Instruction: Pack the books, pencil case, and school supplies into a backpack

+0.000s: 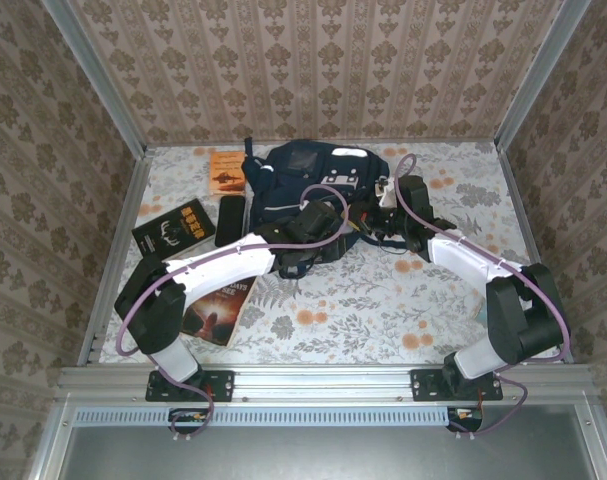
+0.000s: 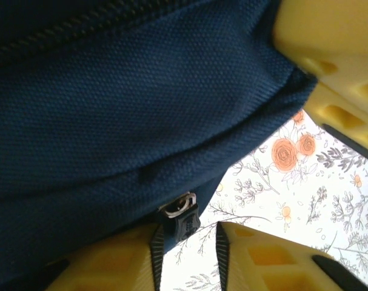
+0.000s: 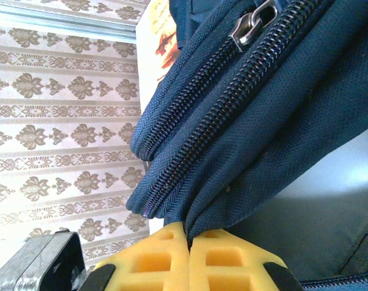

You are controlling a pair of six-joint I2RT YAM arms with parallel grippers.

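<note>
The backpack (image 1: 278,190) lies flat at 12 o'clock on the counter (image 1: 383,310), and as far as I can see nothing is inside it yet. In the right wrist view its two zip tracks look meshed, with a metal slider (image 3: 253,24) up at 1 o'clock, so I judge I am at the opening step, with all the packing left to do.

My right claw (image 3: 190,237) is pinched tight on a fold of the navy fabric just below those zips. My left claw (image 2: 190,233) stands narrow with a sliver of counter showing through the gap. A small dark zip pull (image 2: 180,213) hangs right at its mouth, touching or nearly touching one pad. I cannot tell that it is clamped.

Outward from the bag, the orange book (image 1: 226,172) sits at its 10 o'clock, just beside it. The pencil case (image 1: 230,220) is at 8 o'clock, near the bag's edge. The black gold-lettered book (image 1: 173,228) lies further out at 9 o'clock. The dark brown book (image 1: 218,305) is at 7 o'clock, partly under my left arm. I cannot pick out other loose supplies.

Both arms crowd the near side of the bag, and the left arm covers the brown book. I expect to need to clear it before reaching that one.
</note>
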